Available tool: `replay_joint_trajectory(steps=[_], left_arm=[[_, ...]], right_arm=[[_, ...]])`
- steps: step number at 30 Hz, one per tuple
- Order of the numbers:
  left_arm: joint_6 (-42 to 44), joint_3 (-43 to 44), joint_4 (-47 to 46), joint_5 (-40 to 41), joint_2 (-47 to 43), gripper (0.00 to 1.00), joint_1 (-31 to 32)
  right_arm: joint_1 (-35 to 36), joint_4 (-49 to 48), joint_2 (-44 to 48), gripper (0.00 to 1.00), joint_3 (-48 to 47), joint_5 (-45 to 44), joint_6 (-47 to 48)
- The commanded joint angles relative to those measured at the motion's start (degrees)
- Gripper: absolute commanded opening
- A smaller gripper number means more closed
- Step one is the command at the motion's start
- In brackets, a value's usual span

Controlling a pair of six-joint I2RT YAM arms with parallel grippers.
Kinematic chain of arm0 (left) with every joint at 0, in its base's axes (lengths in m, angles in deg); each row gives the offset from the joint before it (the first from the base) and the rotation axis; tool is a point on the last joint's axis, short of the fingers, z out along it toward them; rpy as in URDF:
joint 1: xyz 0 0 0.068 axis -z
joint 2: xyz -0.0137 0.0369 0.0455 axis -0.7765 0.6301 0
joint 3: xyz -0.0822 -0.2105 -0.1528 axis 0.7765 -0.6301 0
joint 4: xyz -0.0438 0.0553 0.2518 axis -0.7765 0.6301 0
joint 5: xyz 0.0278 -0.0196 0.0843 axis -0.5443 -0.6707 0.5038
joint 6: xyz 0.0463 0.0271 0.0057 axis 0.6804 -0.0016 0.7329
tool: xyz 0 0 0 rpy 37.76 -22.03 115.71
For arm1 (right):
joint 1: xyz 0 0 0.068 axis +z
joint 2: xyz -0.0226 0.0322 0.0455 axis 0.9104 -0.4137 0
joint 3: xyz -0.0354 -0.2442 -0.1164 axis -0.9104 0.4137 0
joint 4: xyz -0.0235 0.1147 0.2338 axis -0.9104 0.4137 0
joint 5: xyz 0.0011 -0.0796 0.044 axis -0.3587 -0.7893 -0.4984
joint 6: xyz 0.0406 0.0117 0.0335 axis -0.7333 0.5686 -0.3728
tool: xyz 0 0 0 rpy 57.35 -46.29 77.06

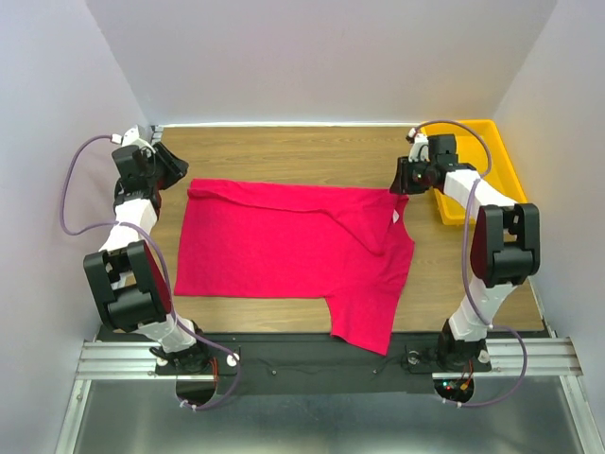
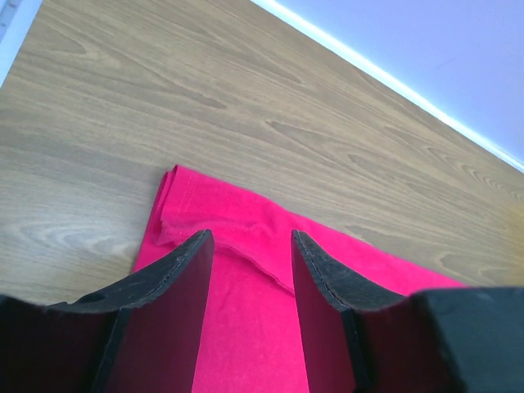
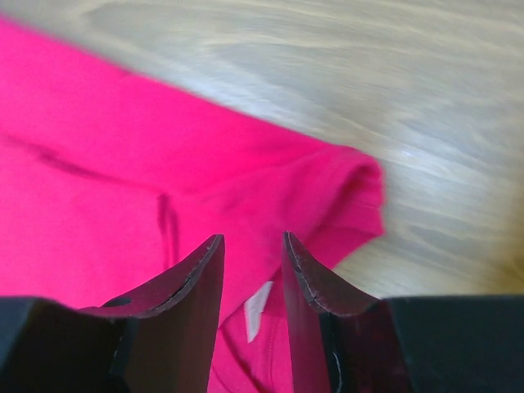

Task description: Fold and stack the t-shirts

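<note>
Crimson-pink t-shirt (image 1: pixel 284 241), lay spread before me on the table (image 1: pixel 284 151), far edge partly folded over, white neck label showing.

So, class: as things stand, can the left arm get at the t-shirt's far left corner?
Probably yes: the left gripper is poised, jaws apart, right by that corner of the t-shirt, and nothing lies between them.

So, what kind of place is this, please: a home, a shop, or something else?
Probably a robotics lab test cell, not a home: plain pale walls box in the wooden table, and two robot arms stand on a metal rail at its near edge.
</note>
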Motion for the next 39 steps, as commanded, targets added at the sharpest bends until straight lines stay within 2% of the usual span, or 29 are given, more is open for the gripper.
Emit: replay_joint_trajectory(steps=[1, 2, 4, 17, 19, 27, 29, 36, 38, 39], left_arm=[[1.1, -1.4, -1.6, 0.2, -1.9, 0.54, 0.2], [1.0, -1.4, -1.5, 0.1, -1.7, 0.54, 0.1], [0.9, -1.4, -1.6, -0.1, -1.4, 0.54, 0.2], [0.9, -1.6, -1.6, -0.3, -0.8, 0.54, 0.2], [1.0, -1.6, -1.6, -0.3, -0.7, 0.54, 0.1], [1.0, -1.7, -1.7, -0.4, -0.8, 0.54, 0.1], [1.0, -1.7, -1.7, -0.4, -0.8, 0.54, 0.1], [0.9, -1.6, -1.8, -0.5, -0.5, 0.54, 0.1], [0.9, -1.5, -1.8, -0.5, -0.3, 0.54, 0.1], [0.8, -1.4, -1.8, -0.6, -0.2, 0.54, 0.1]], right_arm=[[0.1, -2.6, -0.8, 0.40, -4.2, -11.3, -8.3], [0.0, -2.7, -1.2, 0.40, -4.5, -15.0, -10.6], [-0.1, -2.8, -2.3, 0.40, -4.8, -16.8, -10.8], [0.0, -2.7, -9.5, 0.38, -8.4, -14.2, -15.2], [-0.1, -2.7, -9.9, 0.35, -8.9, -14.4, -15.3], [-0.2, -2.8, -8.0, 0.06, -5.6, -14.4, -14.7], [-0.4, -2.8, -6.8, 0.04, -4.1, -15.1, -14.5], [-0.7, -2.7, -4.0, 0.04, -0.9, -18.5, -13.1], [-0.6, -2.7, -3.9, 0.06, -0.8, -18.7, -13.0], [-0.6, -2.7, -4.0, 0.11, -0.8, -18.8, -12.8]])
